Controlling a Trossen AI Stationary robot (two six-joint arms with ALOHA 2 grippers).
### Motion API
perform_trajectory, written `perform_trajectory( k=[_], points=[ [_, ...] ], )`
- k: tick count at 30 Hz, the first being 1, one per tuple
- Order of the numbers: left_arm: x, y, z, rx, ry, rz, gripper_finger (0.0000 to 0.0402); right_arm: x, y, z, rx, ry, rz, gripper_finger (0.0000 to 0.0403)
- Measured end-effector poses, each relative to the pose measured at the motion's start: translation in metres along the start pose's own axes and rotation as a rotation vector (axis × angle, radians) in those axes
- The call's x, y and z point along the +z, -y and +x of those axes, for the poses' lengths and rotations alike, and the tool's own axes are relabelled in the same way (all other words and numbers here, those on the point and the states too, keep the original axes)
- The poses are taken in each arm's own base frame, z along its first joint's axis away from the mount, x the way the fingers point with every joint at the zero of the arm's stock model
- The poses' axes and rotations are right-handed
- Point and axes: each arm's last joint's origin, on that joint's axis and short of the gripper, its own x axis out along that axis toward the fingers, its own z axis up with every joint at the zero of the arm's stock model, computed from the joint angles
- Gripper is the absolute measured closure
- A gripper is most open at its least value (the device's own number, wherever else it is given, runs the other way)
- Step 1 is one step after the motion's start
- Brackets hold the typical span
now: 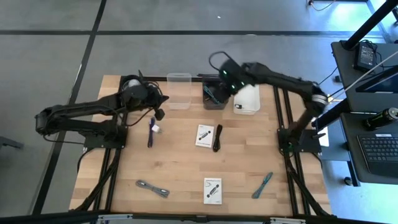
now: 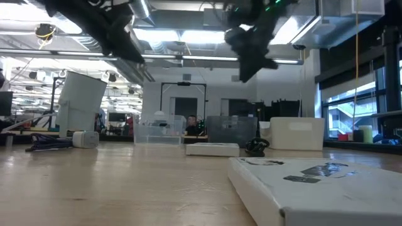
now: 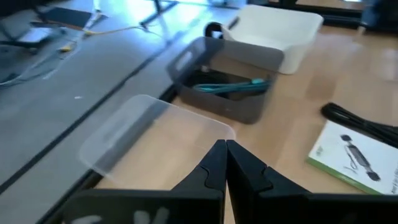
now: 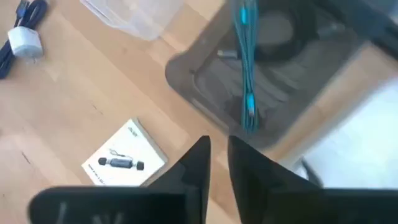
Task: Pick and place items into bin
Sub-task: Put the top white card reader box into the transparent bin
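My right gripper (image 1: 225, 79) (image 4: 216, 149) hovers over the dark grey bin (image 1: 214, 98) (image 4: 280, 81), its fingers a narrow gap apart and holding nothing. A teal bundled cable lies inside that bin on black items. My left gripper (image 1: 160, 109) (image 3: 225, 152) is shut and empty, above the table near the clear bin (image 1: 179, 90) (image 3: 149, 127). Flat on the table lie two white boxes (image 1: 204, 135) (image 1: 212, 190), a black cable (image 1: 217, 138), a grey strip (image 1: 152, 188), a second teal bundled cable and a dark cable with a white plug (image 1: 151, 129).
A white bin (image 1: 247, 99) (image 3: 273, 31) stands to the right of the grey one along the table's far edge. In the low view both grippers (image 2: 122, 34) (image 2: 251, 47) hang well above the tabletop. A desk with a keyboard (image 1: 379, 149) stands beyond the table's right side.
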Motion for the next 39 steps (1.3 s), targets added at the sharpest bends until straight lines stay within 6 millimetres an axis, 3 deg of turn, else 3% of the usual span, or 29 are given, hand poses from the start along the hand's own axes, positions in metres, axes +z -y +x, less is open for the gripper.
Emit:
perform_trajectory(
  k=[6, 10, 14, 18, 25, 33, 39],
  points=[
    [-0.004, 0.002, 0.025, -0.111, -0.065, -0.019, 0.04, -0.074, -0.02, -0.014, 0.212, 0.173, 0.106, 0.0394],
    [0.002, 0.007, 0.045, -0.173, -0.124, -0.009, 0.04, -0.105, -0.03, -0.003, 0.396, 0.295, 0.099, 0.0396],
    [0.02, 0.018, 0.064, -0.21, -0.154, -0.026, 0.04, -0.125, -0.038, 0.023, 0.499, 0.342, 0.071, 0.0386],
    [0.036, 0.031, 0.083, -0.22, -0.174, -0.146, 0.04, -0.131, -0.043, 0.048, 0.542, 0.369, 0.051, 0.0389],
    [0.038, 0.063, 0.109, -0.214, -0.219, -0.202, 0.0399, -0.133, -0.047, 0.083, 0.528, 0.271, 0.15, 0.0386],
    [0.019, 0.095, 0.119, -0.181, -0.303, -0.32, 0.0363, -0.136, -0.047, 0.091, 0.514, 0.232, 0.113, 0.0356],
    [0.009, 0.105, 0.122, -0.154, -0.36, -0.417, 0.0327, -0.14, -0.049, 0.102, 0.491, 0.197, 0.125, 0.0341]
  ],
)
